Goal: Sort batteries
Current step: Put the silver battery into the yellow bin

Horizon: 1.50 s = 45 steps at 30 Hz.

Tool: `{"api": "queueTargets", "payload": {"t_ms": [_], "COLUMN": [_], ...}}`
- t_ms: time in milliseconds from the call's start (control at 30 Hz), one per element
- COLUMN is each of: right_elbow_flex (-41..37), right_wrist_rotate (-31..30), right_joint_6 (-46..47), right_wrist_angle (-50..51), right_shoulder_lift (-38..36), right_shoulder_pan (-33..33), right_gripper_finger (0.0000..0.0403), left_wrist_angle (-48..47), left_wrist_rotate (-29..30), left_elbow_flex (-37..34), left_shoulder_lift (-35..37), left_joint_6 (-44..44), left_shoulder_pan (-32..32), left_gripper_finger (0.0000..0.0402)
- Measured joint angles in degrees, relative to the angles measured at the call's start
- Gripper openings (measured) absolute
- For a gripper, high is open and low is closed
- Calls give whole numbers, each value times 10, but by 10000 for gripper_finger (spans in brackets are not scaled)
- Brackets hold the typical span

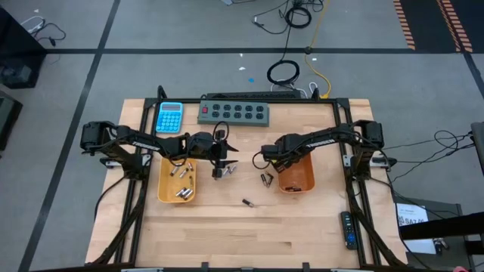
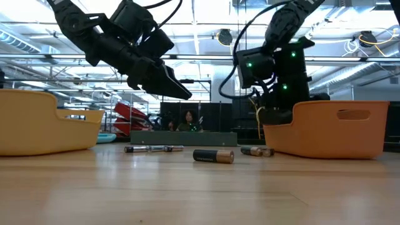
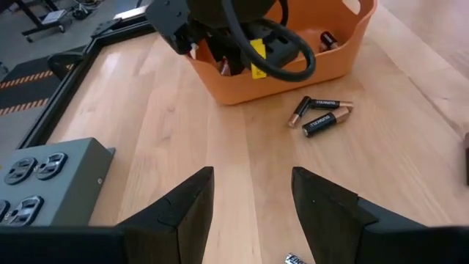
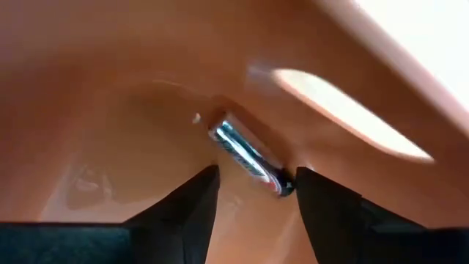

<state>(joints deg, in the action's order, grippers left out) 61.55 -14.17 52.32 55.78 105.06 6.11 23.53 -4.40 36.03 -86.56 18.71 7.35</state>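
My left gripper hangs open above the table between the yellow tray and the orange tray. It holds nothing. A silvery battery lies just beneath it. My right gripper is open, reaching down inside the orange tray, and one battery lies on the tray floor just beyond its fingertips. Three dark batteries lie beside the orange tray, and one more lies nearer the table's front. Several silvery batteries lie in the yellow tray.
A grey power strip and a blue calculator sit at the far edge. A black frame rail borders the table. Bare wood lies toward the near edge. A person shows in the room behind.
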Motion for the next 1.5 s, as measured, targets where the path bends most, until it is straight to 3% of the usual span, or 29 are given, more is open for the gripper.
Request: {"api": "queueTargets", "payload": {"t_ms": [333, 567, 900, 1167, 1367, 1500], "right_elbow_flex": [-10, -9, 37, 87, 89, 67], "right_wrist_rotate": [38, 56, 44, 13, -60, -63], "right_joint_6": [-56, -67, -68, -83, -140, -229], "right_wrist_angle": [-46, -56, -6, 61, -41, -155], "right_shoulder_lift": [-2, -1, -1, -57, -133, -145], "right_shoulder_pan": [-3, -3, -11, -26, -62, -77], "right_gripper_finger": [135, 24, 22, 22, 22, 22], "left_wrist_angle": [0, 0, 0, 26, 71, 142], "left_wrist_rotate": [0, 0, 1, 1, -41, -60], "left_elbow_flex": [0, 0, 0, 0, -1, -1], "left_shoulder_lift": [0, 0, 0, 0, 0, 0], "left_joint_6": [-4, -4, -3, -3, -20, -55], "left_shoulder_pan": [0, 0, 0, 0, 0, 0], "left_gripper_finger": [193, 193, 193, 193, 193, 193]}}
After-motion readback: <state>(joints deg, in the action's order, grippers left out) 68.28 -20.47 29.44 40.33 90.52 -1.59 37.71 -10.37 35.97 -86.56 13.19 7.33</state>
